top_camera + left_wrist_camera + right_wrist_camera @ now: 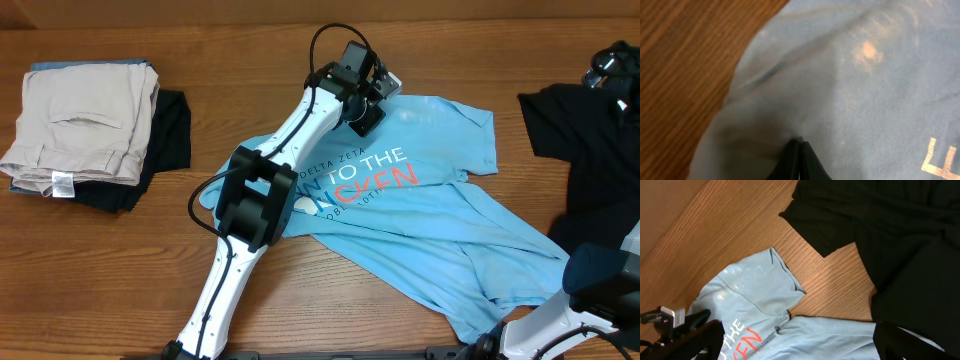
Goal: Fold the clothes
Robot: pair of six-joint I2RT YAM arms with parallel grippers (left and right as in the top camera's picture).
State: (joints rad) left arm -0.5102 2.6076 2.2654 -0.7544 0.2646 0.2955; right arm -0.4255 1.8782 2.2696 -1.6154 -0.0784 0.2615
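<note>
Two arms are reaching over the wooden table (120, 270), and neither is showing in full. The right arm (590, 300) is sitting nearest, cut off by the bottom corner of the overhead view. Its own camera is catching the right gripper (797, 327) only as two dark fingers (905, 342) at the lower corners, spread wide with nothing between them.

The left arm (250, 200) is stretching away across the light blue T-shirt (440, 200), which is lying rumpled in the middle of the table. One sleeve (775, 280) is pointing toward a black garment (580, 150) at the right, itself running off the edge. The arm is covering the start of the print, so only "DELTA ZETA", "N TO THE" and a red "CKEN" are reading clearly. The small line beneath is too fine to make out.

At the shirt's far edge the left gripper (799, 147) is pressing its jaws together on a pinch of blue cloth. Only the tips are showing, and the fabric around them is blurring.

Far left, folded beige trousers (85, 120) are resting on a dark garment (172, 140). Their white tag (62, 183) is too small to read.
</note>
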